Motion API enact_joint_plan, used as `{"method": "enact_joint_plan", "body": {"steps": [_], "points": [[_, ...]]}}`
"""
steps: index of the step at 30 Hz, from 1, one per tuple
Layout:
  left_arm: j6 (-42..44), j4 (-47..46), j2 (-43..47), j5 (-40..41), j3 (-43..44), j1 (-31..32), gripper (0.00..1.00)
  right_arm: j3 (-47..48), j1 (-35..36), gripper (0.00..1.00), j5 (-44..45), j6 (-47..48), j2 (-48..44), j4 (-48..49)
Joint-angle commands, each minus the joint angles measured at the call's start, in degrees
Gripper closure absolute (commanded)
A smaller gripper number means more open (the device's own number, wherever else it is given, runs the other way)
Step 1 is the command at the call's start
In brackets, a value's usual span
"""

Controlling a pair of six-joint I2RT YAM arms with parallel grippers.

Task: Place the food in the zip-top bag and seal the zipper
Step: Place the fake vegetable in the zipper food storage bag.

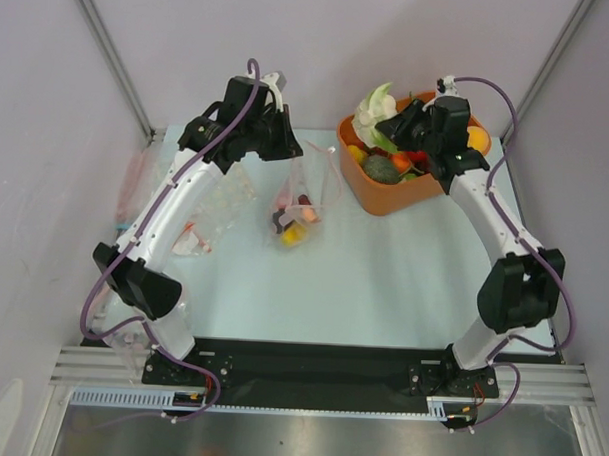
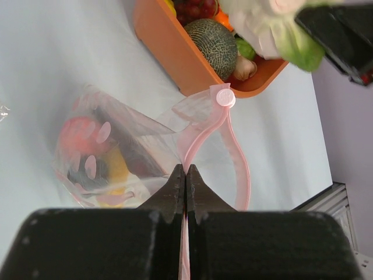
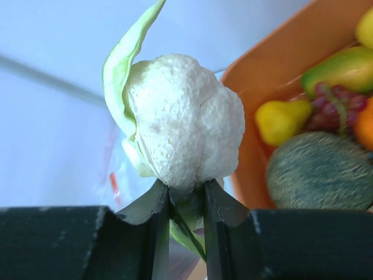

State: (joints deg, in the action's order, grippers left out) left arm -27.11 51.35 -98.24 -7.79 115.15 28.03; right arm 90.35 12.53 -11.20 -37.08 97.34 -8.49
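The clear zip-top bag [image 1: 297,213] hangs from my left gripper [image 1: 287,147], which is shut on its pale-pink zipper strip [image 2: 201,137]. The strip loops open past the fingertips, with a round pink slider [image 2: 225,97] at its far end. Red and yellow toy food [image 2: 93,154] lies in the bag's bottom. My right gripper [image 3: 186,189] is shut on a white cauliflower with green leaves [image 3: 183,119], held above the orange tub's left rim; it also shows in the top view [image 1: 373,108]. My right gripper [image 1: 393,126] is to the right of the bag.
The orange tub [image 1: 386,196] at the back right holds a netted melon [image 2: 213,44], grapes, a yellow pear [image 3: 280,119] and other toy food. Another clear plastic bag [image 1: 200,224] lies under the left arm. Walls stand close on both sides.
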Motion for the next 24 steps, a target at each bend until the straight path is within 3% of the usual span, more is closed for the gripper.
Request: {"method": "enact_joint_plan", "body": {"steps": [1,6,14,20,24], "points": [[-1.4,-4.4,0.3,-2.4,-0.4,-0.2,1.00,-2.8,1.8,1.00,-8.7,2.7,-9.3,1.9],[-1.8,-5.2,0.2,-3.4,-1.0,-0.2,1.00,-7.8,2.8,1.00,-12.4,3.4,-18.7,-0.6],[-3.6,-5.9,-1.0,-5.0,-0.3,0.0,1.00,-8.3,5.0,1.00,-22.2,0.2,-24.7,-8.9],[-5.6,-6.5,-2.0,-6.2,-0.2,0.2,1.00,-9.7,7.5,1.00,-23.1,0.5,-26.3,-13.0],[-6.5,-6.9,-1.8,-6.2,0.4,0.9,1.00,-10.0,10.0,1.00,-19.0,0.4,-24.9,-15.5]]}}
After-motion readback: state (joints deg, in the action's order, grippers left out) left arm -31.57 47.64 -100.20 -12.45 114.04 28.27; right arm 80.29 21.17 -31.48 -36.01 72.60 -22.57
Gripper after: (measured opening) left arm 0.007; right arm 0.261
